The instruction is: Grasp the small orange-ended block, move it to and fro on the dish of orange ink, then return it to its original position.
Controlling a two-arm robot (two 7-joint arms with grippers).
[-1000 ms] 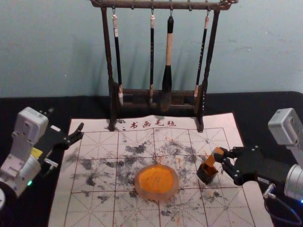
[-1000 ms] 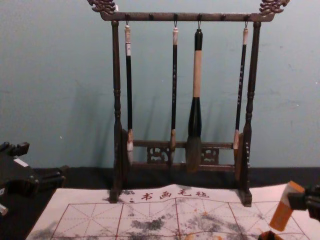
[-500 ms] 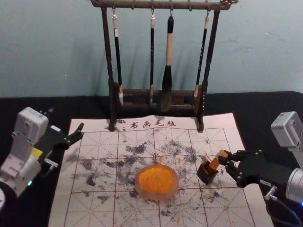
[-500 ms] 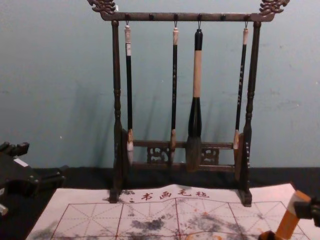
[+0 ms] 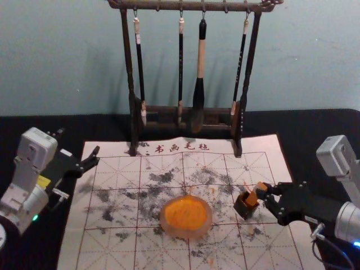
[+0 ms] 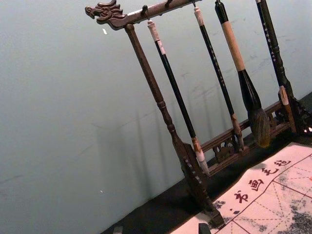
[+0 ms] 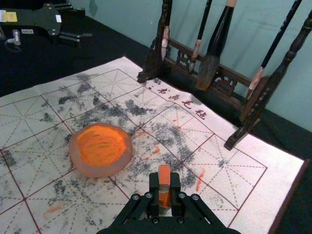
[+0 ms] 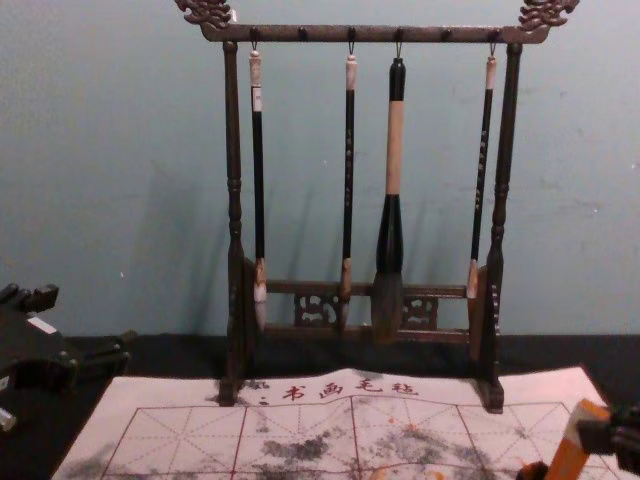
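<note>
Lowered slightly, the tilted, orange-ended block (image 8: 570, 452) is held between the right gripper's (image 5: 262, 190) jaws at right, above the square dark box (image 5: 244, 210). At left, the parked left gripper's (image 5: 80, 141) jaws are spread. A pale middle band is revealed by the right wrist view.

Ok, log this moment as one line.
right gripper: beside dark box, shut on block | block: tilted | left gripper: open, parked at left

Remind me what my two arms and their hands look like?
Both are grey, with black jointed hands. The left hand has white and yellow labels on its black body, and a green light glows on that arm. The right hand has round screw heads and slim, squared fingers; its arm shows a blue light and a looping cable.
</note>
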